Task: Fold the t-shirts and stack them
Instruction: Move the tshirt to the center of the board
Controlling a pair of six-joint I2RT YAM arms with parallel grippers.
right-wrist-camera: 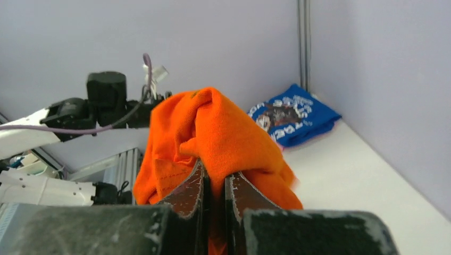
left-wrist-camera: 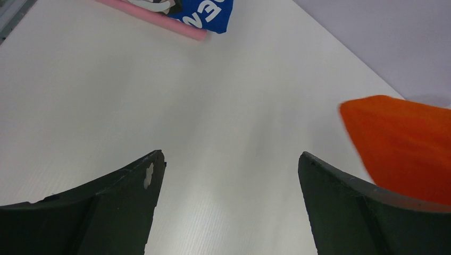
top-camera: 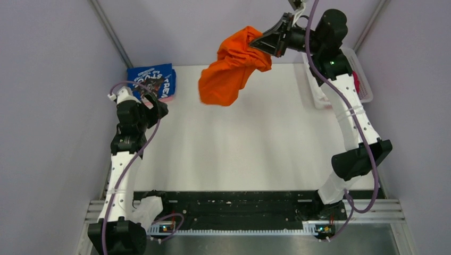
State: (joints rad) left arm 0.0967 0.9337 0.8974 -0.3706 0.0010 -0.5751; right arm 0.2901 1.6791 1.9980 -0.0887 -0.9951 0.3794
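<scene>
While my right fingers (top-camera: pixel 267 43) pinch the bunched orange shirt (top-camera: pixel 230 69) in the air over the tabletop (top-camera: pixel 255 149), my left fingers (left-wrist-camera: pixel 125 194) hang wide open, empty. The blue shirt (top-camera: pixel 155 79) lies folded far left.

Soft matt orange t-shirt (top-camera: pixel 228 71) cloth, smooth matt white table (top-camera: pixel 255 143), dull black claw (right-wrist-camera: pixel 215 191)

Illumination is bright, even and diffuse. The white tabletop (top-camera: pixel 255 138) carries faint sheen streaks ahead of the left tool (left-wrist-camera: pixel 228 159), and shadows are weak and soft-edged. The orange t-shirt (left-wrist-camera: pixel 404 149), right of that tool, shows a smeared edge. At the right tool (right-wrist-camera: pixel 215 172) the near housing is out of focus, while the cloth above it is sharp.
</scene>
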